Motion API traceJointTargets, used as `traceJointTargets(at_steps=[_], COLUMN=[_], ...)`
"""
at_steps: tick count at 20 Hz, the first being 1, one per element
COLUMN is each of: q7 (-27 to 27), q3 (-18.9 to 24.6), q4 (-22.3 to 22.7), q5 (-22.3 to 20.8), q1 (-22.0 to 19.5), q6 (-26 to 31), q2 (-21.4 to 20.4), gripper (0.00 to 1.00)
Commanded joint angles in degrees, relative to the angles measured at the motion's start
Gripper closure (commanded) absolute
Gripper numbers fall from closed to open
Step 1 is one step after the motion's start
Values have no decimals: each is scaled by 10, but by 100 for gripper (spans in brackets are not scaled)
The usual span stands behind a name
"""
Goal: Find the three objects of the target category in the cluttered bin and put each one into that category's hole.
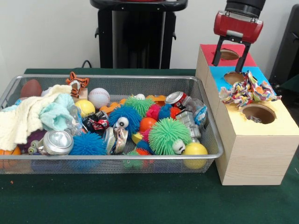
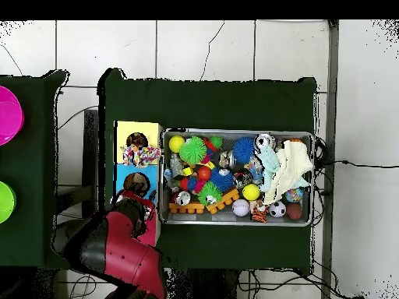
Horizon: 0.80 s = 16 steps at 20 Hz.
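Note:
The wire mesh bin (image 1: 112, 157) sits on the green table, full of toys; it also shows in the overhead view (image 2: 315, 179). One speckled red, yellow, blue and white limp piece (image 1: 250, 92) lies on the box tops, across the blue-yellow border just behind the yellow box's hole (image 1: 258, 113). It also shows in the overhead view (image 2: 140, 155), beside that hole (image 2: 136, 140). I cannot pick out other such pieces. My gripper (image 1: 229, 64) hangs open and empty above the blue-topped box, by its hole. The arm covers the red box in the overhead view, with the gripper (image 2: 134, 204) at the blue one.
Green spiky balls (image 1: 169, 135), blue spiky balls, crushed cans, a baseball (image 1: 99, 97) and cream and mint cloths (image 1: 32, 114) fill the bin. The blue-topped box's hole (image 1: 233, 77) lies between the other two. Pink (image 2: 6, 115) and green (image 2: 4, 202) discs sit on a side table.

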Motion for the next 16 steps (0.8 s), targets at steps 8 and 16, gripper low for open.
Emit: traceJointTargets(at_steps=[8, 16], q7=[150, 132], q3=[45, 33], q4=[-17, -62], q5=[22, 31], q1=[-1, -3], q6=[-16, 25], q2=[63, 74], gripper=[0, 0])
